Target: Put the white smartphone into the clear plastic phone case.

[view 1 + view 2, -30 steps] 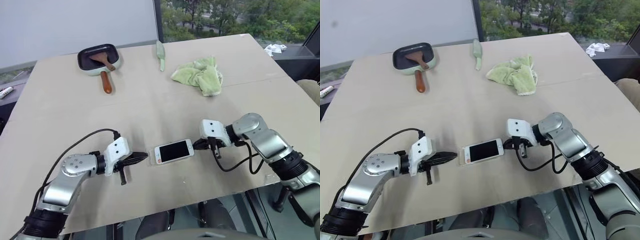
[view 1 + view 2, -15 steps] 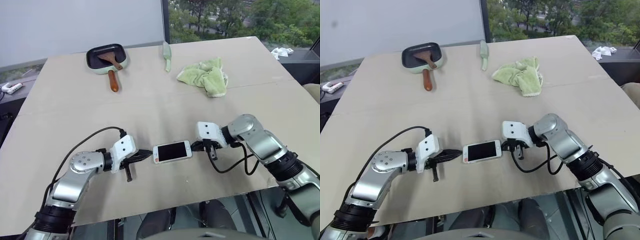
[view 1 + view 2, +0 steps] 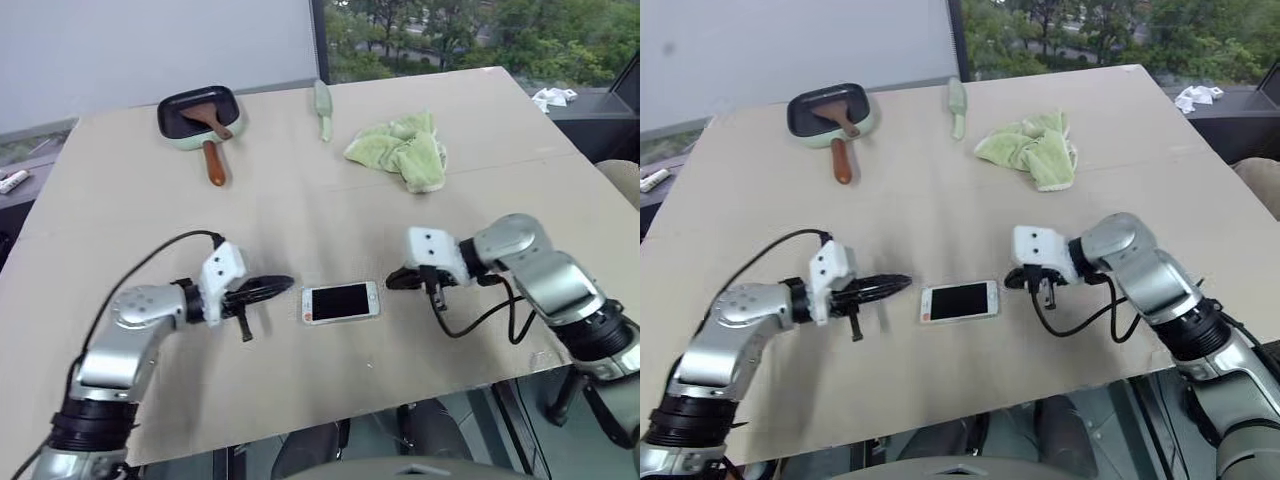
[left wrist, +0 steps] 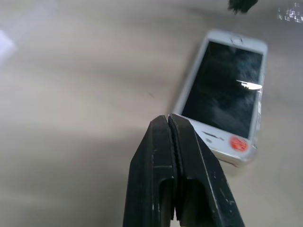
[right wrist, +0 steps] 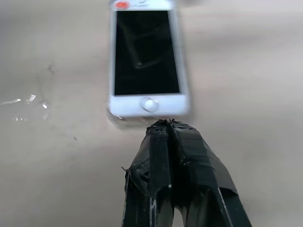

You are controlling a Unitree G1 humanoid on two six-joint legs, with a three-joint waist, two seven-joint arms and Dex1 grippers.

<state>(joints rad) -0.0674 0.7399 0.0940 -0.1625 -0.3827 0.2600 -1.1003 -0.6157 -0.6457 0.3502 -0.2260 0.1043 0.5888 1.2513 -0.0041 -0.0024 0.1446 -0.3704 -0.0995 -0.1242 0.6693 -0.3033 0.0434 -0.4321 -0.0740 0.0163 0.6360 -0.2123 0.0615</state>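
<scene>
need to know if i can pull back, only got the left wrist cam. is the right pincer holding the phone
observer: no, the right pincer is shut, just off the home-button end of the phone, gripping nothing
operator: anything nearby i could knock
observer: nothing close. a pan and a green cloth lie at the far side of the table
operator: is the case on
observer: looks so. in the right wrist view a clear case edge peeks out under the phone's home-button end
</scene>
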